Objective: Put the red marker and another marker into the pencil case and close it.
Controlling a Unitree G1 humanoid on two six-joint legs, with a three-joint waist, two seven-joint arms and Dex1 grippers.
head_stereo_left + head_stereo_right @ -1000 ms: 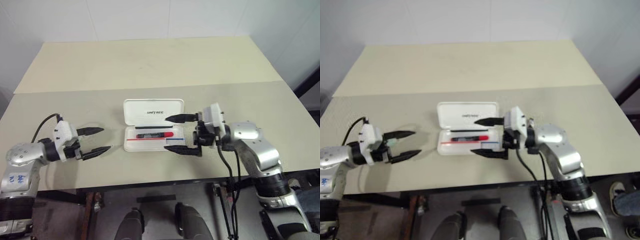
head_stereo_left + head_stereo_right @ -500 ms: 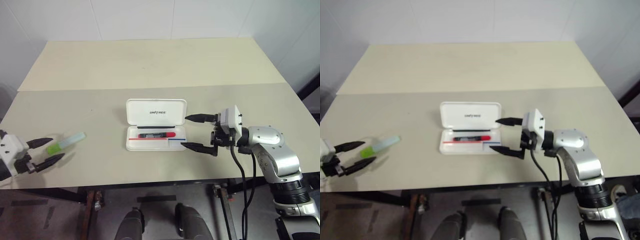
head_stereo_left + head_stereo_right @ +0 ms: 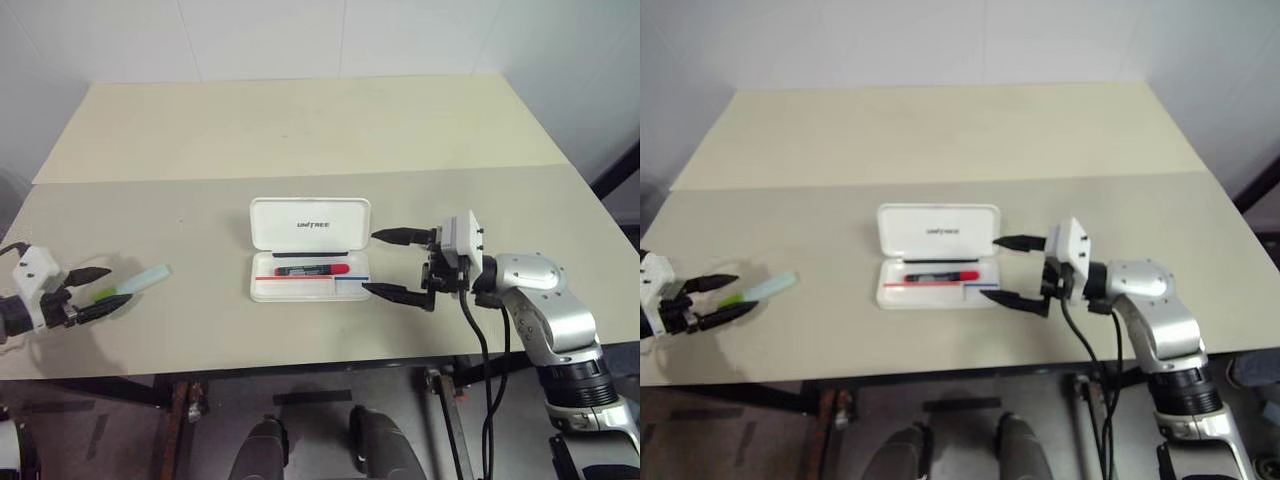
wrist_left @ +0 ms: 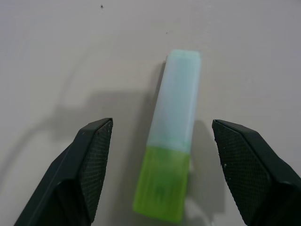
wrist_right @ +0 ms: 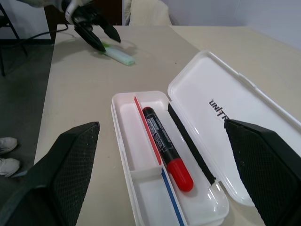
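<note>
The white pencil case (image 3: 310,222) lies open at mid-table, lid folded back. The red marker (image 3: 312,269), black-barrelled with a red cap, rests in its tray (image 5: 123,141). A second marker (image 4: 171,155) with a green body and a pale translucent cap lies on the table far to the left. My left gripper (image 3: 96,293) is open with its fingers on either side of that marker's green end, clear of it. Just off the case's right end, my right gripper (image 3: 373,263) is open and level, holding nothing.
The tan table (image 3: 300,130) stretches far behind the case, with a seam across it. Its front edge runs close below both grippers, and its left edge is near the left gripper.
My left gripper has swung left, away from the case, and now straddles the green marker's end. The right gripper has drawn back slightly to the right, off the case's end.
</note>
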